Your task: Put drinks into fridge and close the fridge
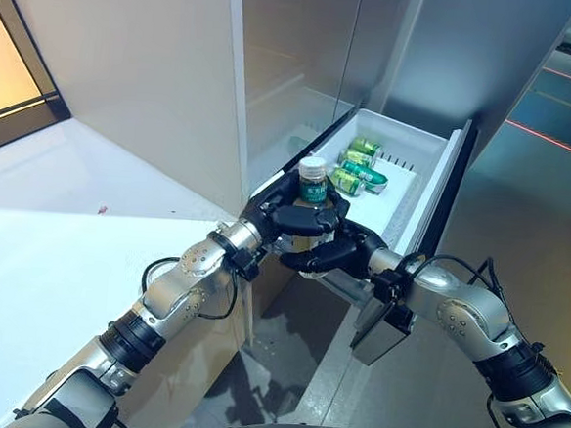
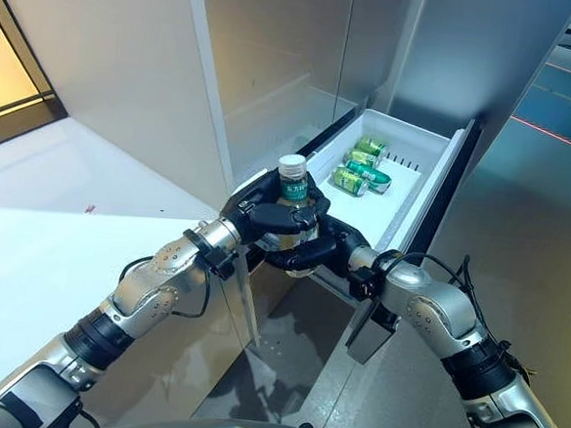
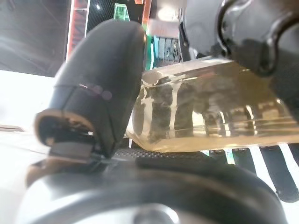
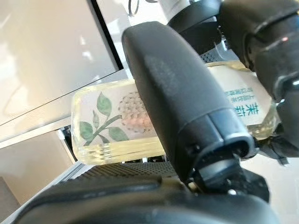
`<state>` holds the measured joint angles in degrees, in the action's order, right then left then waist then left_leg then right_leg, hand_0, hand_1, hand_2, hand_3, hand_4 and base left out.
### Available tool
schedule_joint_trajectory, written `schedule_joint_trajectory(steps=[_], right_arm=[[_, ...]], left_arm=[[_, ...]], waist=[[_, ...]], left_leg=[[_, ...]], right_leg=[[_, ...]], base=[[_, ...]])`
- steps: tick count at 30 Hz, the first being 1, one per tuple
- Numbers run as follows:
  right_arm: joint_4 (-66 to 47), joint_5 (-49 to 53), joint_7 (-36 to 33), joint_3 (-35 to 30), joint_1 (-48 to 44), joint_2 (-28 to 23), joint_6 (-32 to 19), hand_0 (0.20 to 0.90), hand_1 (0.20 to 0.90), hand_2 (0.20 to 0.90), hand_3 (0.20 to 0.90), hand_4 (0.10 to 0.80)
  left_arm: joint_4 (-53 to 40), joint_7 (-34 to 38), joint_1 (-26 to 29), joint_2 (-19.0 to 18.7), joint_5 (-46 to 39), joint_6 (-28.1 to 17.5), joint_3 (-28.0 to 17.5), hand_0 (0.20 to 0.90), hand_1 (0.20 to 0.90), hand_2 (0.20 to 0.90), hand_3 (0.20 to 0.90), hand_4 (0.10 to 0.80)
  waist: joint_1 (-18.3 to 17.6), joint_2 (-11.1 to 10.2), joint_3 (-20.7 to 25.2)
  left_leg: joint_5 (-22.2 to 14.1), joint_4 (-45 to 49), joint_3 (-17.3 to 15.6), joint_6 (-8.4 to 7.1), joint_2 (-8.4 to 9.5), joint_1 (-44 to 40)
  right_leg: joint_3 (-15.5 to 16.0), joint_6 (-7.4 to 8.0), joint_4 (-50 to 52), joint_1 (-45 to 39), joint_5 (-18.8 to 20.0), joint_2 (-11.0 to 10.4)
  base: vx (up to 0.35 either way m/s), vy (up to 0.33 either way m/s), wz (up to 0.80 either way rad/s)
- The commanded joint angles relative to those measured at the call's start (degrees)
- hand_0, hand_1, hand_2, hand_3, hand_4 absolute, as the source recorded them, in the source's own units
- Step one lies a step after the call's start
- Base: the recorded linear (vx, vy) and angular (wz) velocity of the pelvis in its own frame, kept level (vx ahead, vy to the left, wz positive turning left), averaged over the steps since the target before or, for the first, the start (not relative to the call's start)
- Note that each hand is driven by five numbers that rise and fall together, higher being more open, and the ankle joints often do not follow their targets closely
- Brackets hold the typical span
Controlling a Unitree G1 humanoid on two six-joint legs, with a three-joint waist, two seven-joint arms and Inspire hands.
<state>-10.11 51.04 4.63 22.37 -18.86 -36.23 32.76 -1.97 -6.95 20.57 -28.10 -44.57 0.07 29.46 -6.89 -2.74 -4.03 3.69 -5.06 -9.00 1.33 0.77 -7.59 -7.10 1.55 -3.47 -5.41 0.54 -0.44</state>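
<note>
The bottle (image 1: 311,198) stood upright, its long axis near vertical and its white cap on top, gripped by the left hand alone just at the near end of the open fridge drawer (image 1: 422,155). The left hand (image 1: 284,214) had its fingers and thumb curled round the bottle's upper body from the left, and the right hand (image 1: 334,255) was still open lower down on the right, so only the left held it; in each wrist view the pale liquid lay directly against the thumb. The drawer's white floor lay ahead of the bottle, away from the robot, with green cans (image 1: 359,166) lying on their sides towards its far end and bare floor between them and the bottle. Judged from this, the bottle still had to travel forward and down over the drawer's near edge.
</note>
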Motion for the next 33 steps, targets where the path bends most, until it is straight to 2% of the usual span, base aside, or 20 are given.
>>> schedule_joint_trajectory(steps=[1,2,8,15,18,20,21,22,30,33], right_arm=[[-6.16,10.95,0.84,-0.71,-13.11,10.62,-10.43,0.429,0.429,0.429,0.351,0.251],[-6.13,11.56,-0.10,-0.74,-13.10,10.72,-11.07,0.300,0.300,0.300,0.200,0.100],[-5.55,12.49,-2.39,-1.44,-13.26,10.90,-10.13,0.300,0.300,0.300,0.200,0.100],[-4.57,12.04,-2.80,-2.14,-10.95,9.17,-9.38,0.300,0.300,0.300,0.200,0.100],[-4.35,7.21,-2.53,-2.89,-10.98,8.65,-10.93,0.300,0.300,0.300,0.200,0.100],[-3.77,-0.08,-3.19,-3.93,-12.48,7.16,-13.14,0.300,0.300,0.300,0.200,0.100],[-3.46,-1.45,-3.47,-4.14,-13.16,6.79,-13.63,0.300,0.300,0.300,0.200,0.100],[-3.09,-3.22,-4.24,-4.52,-14.02,6.29,-14.04,0.300,0.300,0.300,0.200,0.100],[3.55,-16.46,-11.26,-7.61,-25.86,1.87,-17.75,0.300,0.300,0.300,0.200,0.100],[10.92,-17.76,-13.57,-9.29,-31.92,-2.05,-18.62,0.300,0.300,0.300,0.200,0.100]], left_arm=[[-5.47,-11.53,9.09,13.45,-12.38,-3.22,5.12,0.300,0.300,0.300,0.200,0.100],[-5.48,-12.34,8.78,13.66,-13.79,-2.55,5.47,0.300,0.300,0.300,0.200,0.100],[-5.86,-14.51,7.78,13.99,-9.94,-4.44,7.08,0.300,0.300,0.300,0.200,0.100],[-9.26,-11.71,10.32,10.87,-2.52,-14.52,5.69,0.300,0.300,0.300,0.200,0.100],[-10.69,-9.79,11.72,10.12,2.52,-17.74,5.24,0.300,0.300,0.300,0.200,0.100],[-11.15,-6.60,13.47,8.71,8.04,-21.44,4.92,0.300,0.300,0.300,0.200,0.100],[-11.14,-5.74,13.99,8.44,8.53,-21.89,4.86,0.575,0.575,0.575,0.521,0.421],[-11.34,-4.88,14.40,8.24,9.33,-22.29,4.54,0.900,0.900,0.900,0.900,0.800],[-11.93,-2.23,13.76,9.03,5.66,-17.75,2.17,0.900,0.900,0.900,0.900,0.800],[-10.44,-3.60,10.89,10.96,-1.84,-12.58,1.15,0.900,0.900,0.900,0.900,0.800]], waist=[[0.42,0.22,3.64],[0.36,0.29,3.65],[0.14,0.50,3.56],[0.05,0.32,3.77],[0.09,0.12,3.62],[0.25,-0.11,3.54],[0.32,-0.18,3.60],[0.39,-0.25,3.60],[1.53,-0.71,3.71],[2.30,-1.03,3.96]], left_leg=[[-4.30,0.06,5.86,1.61,1.55,-0.41],[-4.32,0.06,5.77,1.63,1.55,-0.44],[-4.49,0.06,5.71,1.85,1.69,-0.59],[-4.38,0.06,5.51,1.94,1.69,-0.60],[-4.34,0.06,5.90,1.94,1.77,-0.67],[-4.40,0.06,6.33,1.90,1.88,-0.71],[-3.96,0.06,6.27,1.84,1.88,-0.32],[-3.99,0.06,6.39,1.80,1.90,-0.33],[-4.06,0.06,7.84,1.41,1.87,-0.35],[-4.08,0.06,8.42,1.31,1.83,-0.33]], right_leg=[[5.15,0.68,-0.31,-0.61,2.49,0.63],[5.09,0.67,-0.26,-0.59,2.49,0.65],[4.84,0.70,-0.04,-0.53,2.40,0.56],[4.77,0.57,0.38,-0.40,2.30,0.68],[4.90,0.46,0.51,-0.46,2.28,0.77],[5.30,0.37,0.55,-0.56,2.21,0.74],[5.35,0.30,0.71,-0.09,2.53,0.73],[5.45,0.28,0.73,-0.11,2.50,0.76],[6.23,-0.02,1.13,-0.25,2.04,0.96],[6.60,-0.13,1.34,-0.26,1.73,1.03]], base=[[0.000,0.000,0.00],[0.000,0.000,0.00],[0.005,0.005,0.00],[0.009,0.005,0.00],[0.000,0.000,0.00],[0.013,-0.012,0.05],[-0.009,-0.014,0.07],[-0.014,-0.012,0.06],[0.017,-0.005,0.04],[0.029,0.000,0.09]])
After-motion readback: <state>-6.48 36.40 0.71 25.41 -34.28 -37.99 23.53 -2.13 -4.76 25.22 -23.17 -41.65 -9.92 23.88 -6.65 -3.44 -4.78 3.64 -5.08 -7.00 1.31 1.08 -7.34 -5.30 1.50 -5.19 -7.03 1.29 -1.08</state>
